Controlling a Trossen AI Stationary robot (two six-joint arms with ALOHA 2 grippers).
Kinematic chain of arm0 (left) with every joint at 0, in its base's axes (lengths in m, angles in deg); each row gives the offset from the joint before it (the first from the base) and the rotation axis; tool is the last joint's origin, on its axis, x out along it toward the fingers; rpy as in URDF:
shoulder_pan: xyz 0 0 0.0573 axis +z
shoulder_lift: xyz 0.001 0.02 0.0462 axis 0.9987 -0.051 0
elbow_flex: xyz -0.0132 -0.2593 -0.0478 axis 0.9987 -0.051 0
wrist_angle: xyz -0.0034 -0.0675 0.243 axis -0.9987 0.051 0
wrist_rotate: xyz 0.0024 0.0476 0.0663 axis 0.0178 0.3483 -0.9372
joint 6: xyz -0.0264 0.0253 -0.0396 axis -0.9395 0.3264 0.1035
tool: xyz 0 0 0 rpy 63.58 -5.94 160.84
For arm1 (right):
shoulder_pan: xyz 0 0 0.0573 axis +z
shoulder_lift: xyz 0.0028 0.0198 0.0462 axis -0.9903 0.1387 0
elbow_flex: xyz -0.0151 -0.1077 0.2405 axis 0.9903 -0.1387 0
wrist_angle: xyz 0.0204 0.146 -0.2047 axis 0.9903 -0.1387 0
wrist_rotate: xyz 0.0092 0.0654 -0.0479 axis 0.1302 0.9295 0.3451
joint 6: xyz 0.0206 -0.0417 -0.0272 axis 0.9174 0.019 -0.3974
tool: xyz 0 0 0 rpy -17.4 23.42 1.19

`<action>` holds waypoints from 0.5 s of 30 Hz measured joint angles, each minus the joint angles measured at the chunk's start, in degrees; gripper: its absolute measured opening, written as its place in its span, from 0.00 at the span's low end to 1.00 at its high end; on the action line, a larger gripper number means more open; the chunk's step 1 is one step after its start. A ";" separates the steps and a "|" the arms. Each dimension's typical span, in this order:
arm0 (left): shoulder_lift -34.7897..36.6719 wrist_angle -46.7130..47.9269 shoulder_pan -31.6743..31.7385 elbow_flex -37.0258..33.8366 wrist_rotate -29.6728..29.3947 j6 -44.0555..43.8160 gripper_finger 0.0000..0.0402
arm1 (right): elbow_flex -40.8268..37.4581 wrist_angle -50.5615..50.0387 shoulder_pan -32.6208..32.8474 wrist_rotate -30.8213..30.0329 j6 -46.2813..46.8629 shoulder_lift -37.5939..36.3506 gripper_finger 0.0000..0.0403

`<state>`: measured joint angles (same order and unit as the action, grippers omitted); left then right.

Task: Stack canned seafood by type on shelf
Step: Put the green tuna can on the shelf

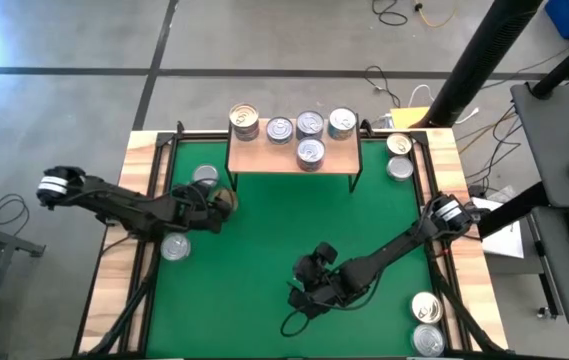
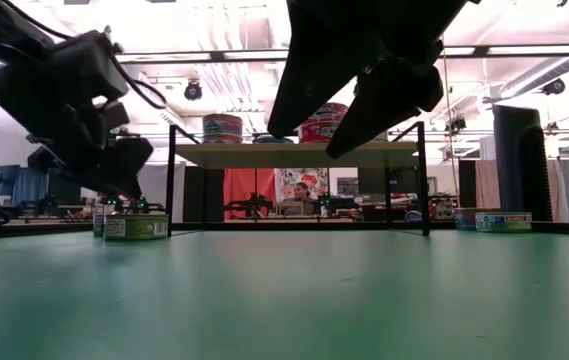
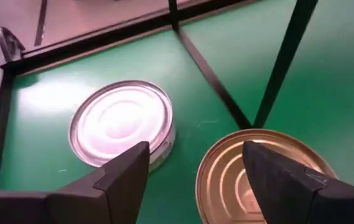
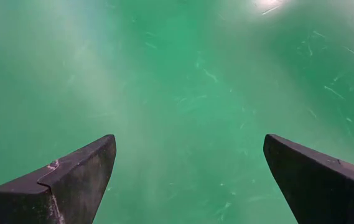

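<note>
The shelf point(image 1: 294, 158) stands at the table's far edge with several cans on its board, among them a gold-topped stack point(image 1: 245, 122) at its left end. My left gripper point(image 3: 195, 149) hovers open by the shelf's left leg, tilted down over a gold-topped can point(image 3: 239, 180) standing on the green mat. One finger is over that can's top, the other beside it. A silver-topped can point(image 3: 122, 121) stands just beyond. My right gripper point(image 4: 189, 143) hangs wide open over bare mat in the near middle point(image 1: 302, 295).
Another silver can point(image 1: 175, 246) sits near the left arm. Two cans point(image 1: 399, 156) stand at the far right and two point(image 1: 426, 322) at the near right corner. The shelf's black legs point(image 3: 285, 62) rise close to my left gripper. The mat's middle point(image 1: 264, 230) is open.
</note>
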<state>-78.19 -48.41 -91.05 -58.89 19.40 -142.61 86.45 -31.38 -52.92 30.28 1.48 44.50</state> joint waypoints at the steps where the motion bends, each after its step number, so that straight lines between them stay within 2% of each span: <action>1: -0.54 -1.10 0.65 -0.01 0.81 1.21 0.59 | 0.00 0.02 0.00 -0.04 0.00 0.00 0.99; 6: -4.08 -6.50 2.16 0.00 5.27 5.97 0.55 | 0.00 0.00 0.00 0.00 1.02 0.00 0.99; 10: -7.11 -10.01 2.27 0.22 11.17 8.10 0.53 | 0.00 -0.01 0.01 0.22 2.08 0.00 0.99; 15: -8.82 -16.02 -2.50 0.44 21.16 11.78 0.50 | 0.00 -0.02 0.02 0.81 2.49 -0.03 0.99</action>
<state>-87.01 -64.43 -93.55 -58.44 40.56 -130.84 86.45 -31.40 -52.91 31.09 3.97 44.47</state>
